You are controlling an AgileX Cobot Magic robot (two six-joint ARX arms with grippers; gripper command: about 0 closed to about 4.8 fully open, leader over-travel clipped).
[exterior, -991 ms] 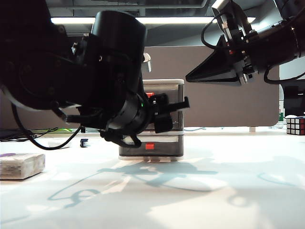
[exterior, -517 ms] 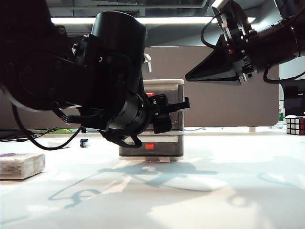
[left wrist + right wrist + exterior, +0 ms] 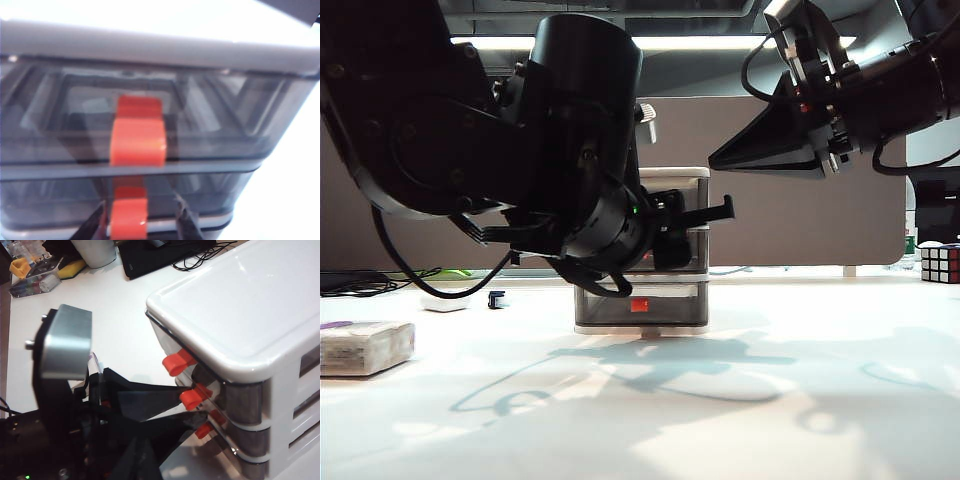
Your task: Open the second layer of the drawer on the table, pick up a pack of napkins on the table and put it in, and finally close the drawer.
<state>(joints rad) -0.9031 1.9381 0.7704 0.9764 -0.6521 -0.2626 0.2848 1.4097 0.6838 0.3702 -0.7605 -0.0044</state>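
At the front of the white three-tier cabinet with smoky grey drawers [image 3: 670, 250], the left gripper [image 3: 142, 222] brackets the middle drawer's red-orange handle [image 3: 129, 218], fingers apart, not clamped. The right gripper [image 3: 720, 160] hovers above, seemingly closed; the beige napkin pack [image 3: 365, 345] lies far left on the white table [image 3: 770, 420].

The left arm, bulky and dark, reaches low across the middle of the exterior view, wrist roughly level. The left gripper [image 3: 705, 215] points right, its thin fingers [image 3: 187, 224] spread apart. The right arm hangs high at the upper right; the right gripper [image 3: 720, 160] points left, its jaws together.
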